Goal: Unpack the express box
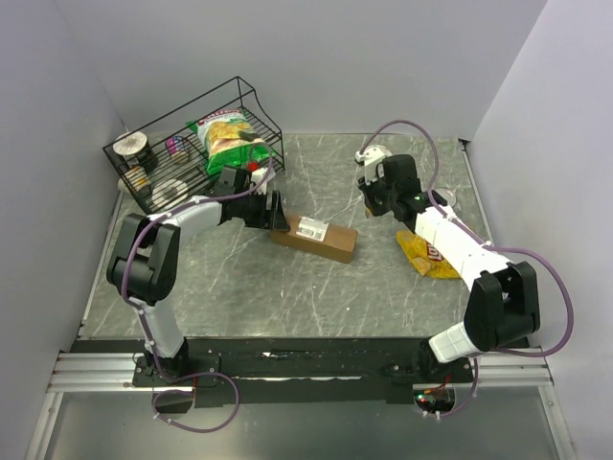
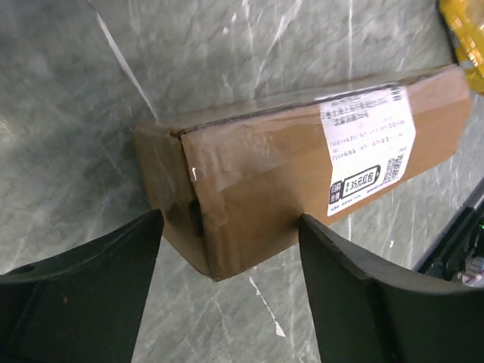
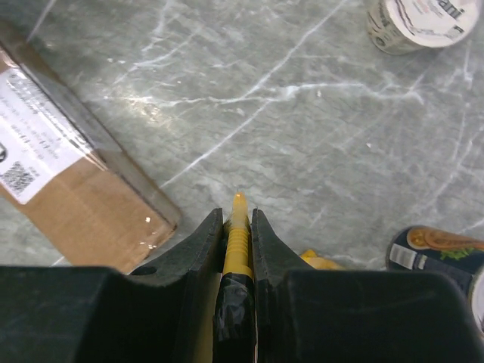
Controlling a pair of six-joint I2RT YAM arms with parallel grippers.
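Left wrist view: long brown cardboard express box (image 2: 302, 174), tape-sealed, white printed label on one face, lying flat mid-table on grey marbled table (image 2: 227, 53). Left gripper (image 2: 231, 219) jaws apart, flanking its end. Right gripper (image 3: 238, 215) clamped on slim yellow ribbed tool (image 3: 237, 246).

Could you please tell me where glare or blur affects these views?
Left wrist: glare streaks on the taped box, its label's small print unreadable. Right wrist: soft sheen on the table, yellow tool sharp. Top: even light, faint shadows.
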